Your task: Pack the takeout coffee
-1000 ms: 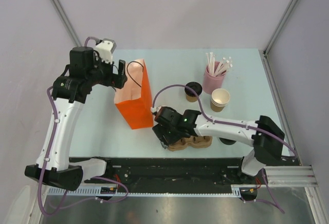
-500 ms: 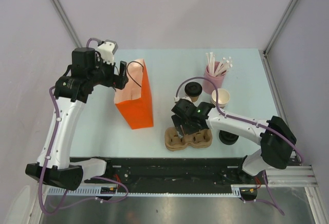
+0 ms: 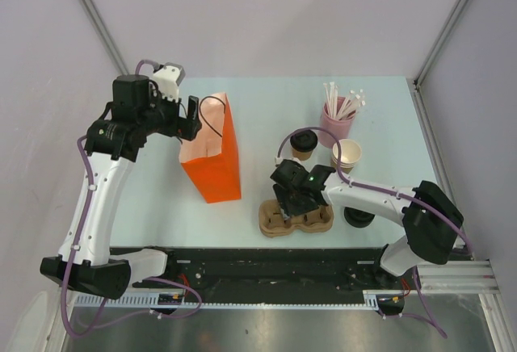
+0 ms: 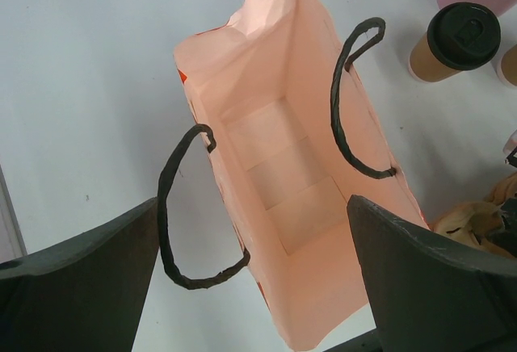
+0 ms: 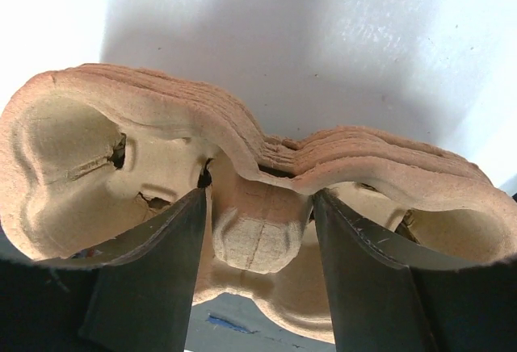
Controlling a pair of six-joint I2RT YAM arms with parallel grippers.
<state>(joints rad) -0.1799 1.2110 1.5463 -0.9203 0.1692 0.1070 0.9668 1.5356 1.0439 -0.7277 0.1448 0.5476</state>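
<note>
The takeout coffee [image 3: 303, 144], a brown paper cup with a black lid, stands upright behind the cardboard cup carrier [image 3: 295, 216]; it also shows in the left wrist view [image 4: 452, 41]. My right gripper [image 3: 292, 199] hangs over the carrier's middle. In the right wrist view it [image 5: 258, 194] is open, and its fingers straddle the carrier's centre post [image 5: 257, 239] with narrow gaps. My left gripper [image 3: 194, 118] is wide open and empty at the back end of the open orange paper bag [image 3: 214, 158]. The bag's inside [image 4: 283, 166] is empty.
A pink straw holder [image 3: 335, 124] and a stack of lidless brown cups [image 3: 346, 157] stand at the back right. A loose black lid [image 3: 359, 217] lies right of the carrier. The bag's black handles [image 4: 347, 110] hang at its mouth.
My right gripper has moved right from the carrier's left end to over its middle. The left gripper stayed at the bag.
</note>
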